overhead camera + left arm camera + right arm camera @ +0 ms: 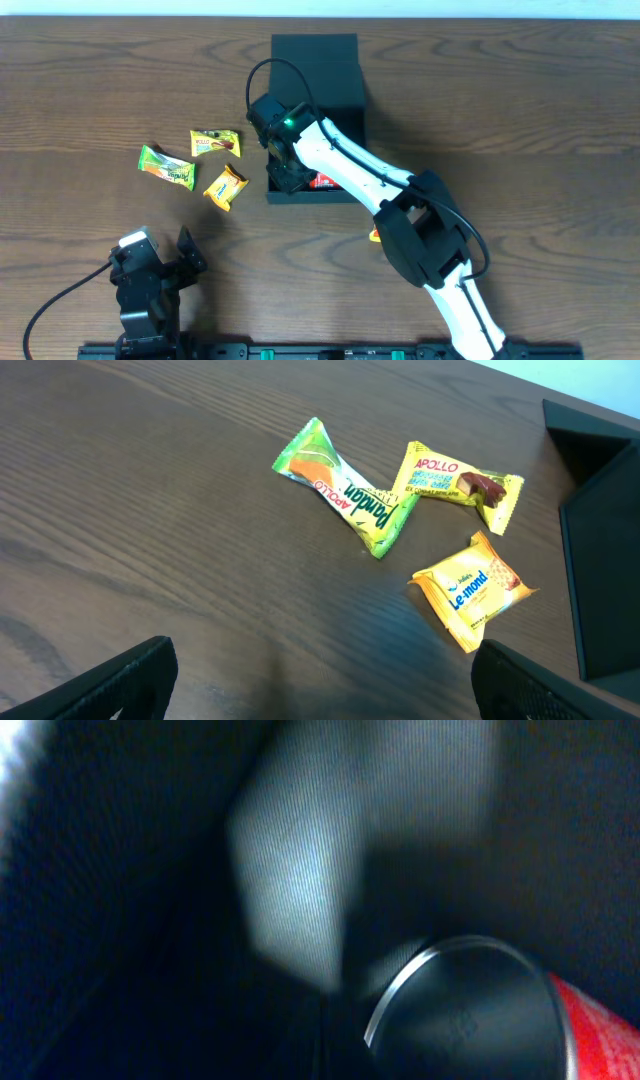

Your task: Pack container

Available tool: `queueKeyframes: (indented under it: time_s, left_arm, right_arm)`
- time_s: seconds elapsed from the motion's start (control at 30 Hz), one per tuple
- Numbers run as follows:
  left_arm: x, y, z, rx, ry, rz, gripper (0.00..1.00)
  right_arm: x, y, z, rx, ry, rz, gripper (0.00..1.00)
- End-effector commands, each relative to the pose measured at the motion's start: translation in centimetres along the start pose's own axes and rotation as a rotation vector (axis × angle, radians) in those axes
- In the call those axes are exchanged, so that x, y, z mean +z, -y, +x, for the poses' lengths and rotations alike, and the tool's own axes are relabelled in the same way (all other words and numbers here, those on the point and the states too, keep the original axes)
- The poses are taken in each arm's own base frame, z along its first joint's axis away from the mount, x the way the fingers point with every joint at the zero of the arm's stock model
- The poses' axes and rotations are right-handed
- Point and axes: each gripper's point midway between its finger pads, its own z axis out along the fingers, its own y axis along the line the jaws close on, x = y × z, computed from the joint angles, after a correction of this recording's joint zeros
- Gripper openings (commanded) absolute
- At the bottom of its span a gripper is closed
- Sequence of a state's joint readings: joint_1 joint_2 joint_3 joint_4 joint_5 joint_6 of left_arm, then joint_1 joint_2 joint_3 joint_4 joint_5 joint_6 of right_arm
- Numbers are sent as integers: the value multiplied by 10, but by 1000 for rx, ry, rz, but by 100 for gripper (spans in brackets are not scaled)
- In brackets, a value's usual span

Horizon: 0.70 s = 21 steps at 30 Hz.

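OVERHEAD
- Table (pixel 80 90): dark wood grain, fills the view.
- Container (pixel 350 112): dark square box at 12 o'clock from table centre, open. Its lid (pixel 314 62) is laid back on the far side.
- Right arm (pixel 360 170): white, enters from 5 o'clock and slants toward 11, ending over the box.
- Right gripper (pixel 287 176): down inside the container, at its near-left corner. The fingers are lost in the dark, so I cannot tell how far apart they are or whether they hold anything.
- Red can (pixel 325 182): a sliver of red inside the box by the near wall, at 3 o'clock of the gripper.
- Packets: three on the table at 9 o'clock of the container, all outside it. The Pandan packet (pixel 165 167) is farthest left, and the Apollo packet (pixel 215 143) is at its 2 o'clock. The Le-mond packet (pixel 225 186) is nearest the box, close to it but apart.
- Orange scrap (pixel 375 236): peeks from under the right arm at 6 o'clock of the box. Too little shows to name it.
- Left gripper (pixel 160 255): at 7 o'clock of the table, well apart from the packets.

LEFT WRIST
- Left gripper (pixel 320 660): spread wide, fingers (pixel 120 680) in the bottom corners with only bare table between. It grips nothing.
- Pandan packet (pixel 345 490): green, at 12 o'clock of the view.
- Apollo packet (pixel 455 485): at 2 o'clock, just beside the Pandan.
- Le-mond packet (pixel 470 590): yellow, at 3 o'clock, near the box wall.
- Container (pixel 600 540): dark wall along the 3 o'clock edge.

RIGHT WRIST
- Container (pixel 300 850): dim, blurred inner walls fill the view.
- Red can (pixel 490 1015): at 5 o'clock, showing a silver-rimmed end and a red side.
- Right gripper: its own fingers cannot be made out here.
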<state>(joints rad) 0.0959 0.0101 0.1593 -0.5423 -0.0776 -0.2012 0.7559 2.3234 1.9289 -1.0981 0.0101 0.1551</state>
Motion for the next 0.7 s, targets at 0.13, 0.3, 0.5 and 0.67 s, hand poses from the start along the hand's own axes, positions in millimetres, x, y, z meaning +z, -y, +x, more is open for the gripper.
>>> queueKeyframes:
  time_s: [0.13,0.3,0.5,0.67]
  left_arm:
    - [2,0,4,24,-7,1,95]
    - [2,0,4,24,-7,1,95]
    - [2,0,4,24,-7,1,95]
    - [2,0,4,24,-7,1,95]
  right_arm:
    - [-2,3,5,32,-16,4,2]
    - [-5,-10,4,32,-16,-63,2]
    - [-47,-25,-19,19,99,-149,2]
    - [-106,2,-51,41,313,-89,2]
